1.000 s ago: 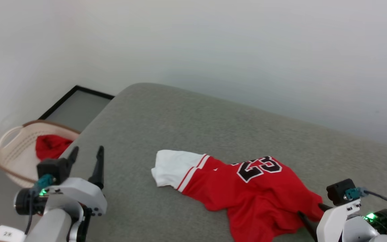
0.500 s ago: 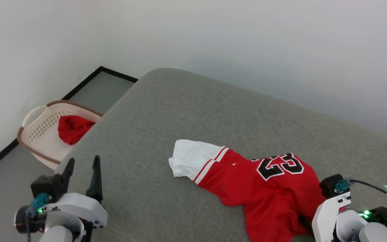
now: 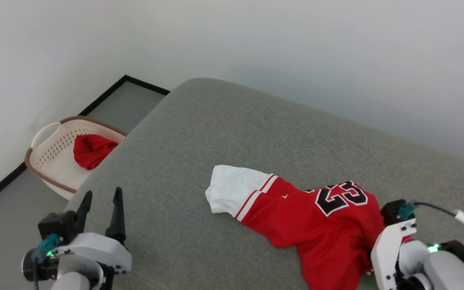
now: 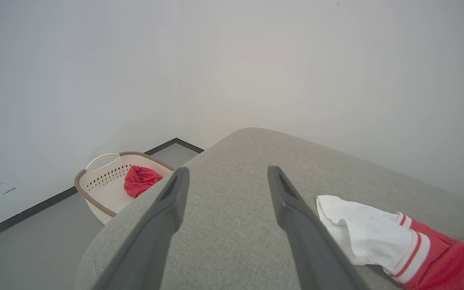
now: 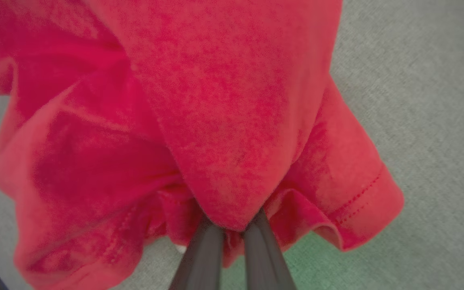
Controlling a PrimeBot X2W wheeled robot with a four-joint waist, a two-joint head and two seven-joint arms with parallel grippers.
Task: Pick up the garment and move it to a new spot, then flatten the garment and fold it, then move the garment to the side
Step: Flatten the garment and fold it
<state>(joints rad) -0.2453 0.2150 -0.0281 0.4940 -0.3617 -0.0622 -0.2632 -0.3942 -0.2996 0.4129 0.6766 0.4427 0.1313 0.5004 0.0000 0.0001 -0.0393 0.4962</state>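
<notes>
The garment (image 3: 320, 229), a red jersey with a white sleeve and a black 23, lies crumpled on the grey cushioned surface (image 3: 236, 133), right of centre. In the right wrist view my right gripper (image 5: 232, 225) is shut on a fold of the garment's red fabric (image 5: 216, 121) at its near right end. In the head view that gripper's white housing (image 3: 391, 245) covers the fingers. My left gripper (image 3: 103, 194) stands open over the surface's near left edge, well clear of the white sleeve (image 4: 361, 229), with nothing between its fingers (image 4: 175, 193).
A cream laundry basket (image 3: 50, 159) stands on the floor left of the surface, a plain red cloth lump (image 3: 91, 149) inside it. A white wall runs behind. The surface's rounded left edge (image 4: 107, 241) drops to grey floor (image 3: 2, 217).
My right gripper has shut on the garment's near right end, where the cloth has bunched up. The head camera has swung, shifting the whole picture. The left gripper stays open.
</notes>
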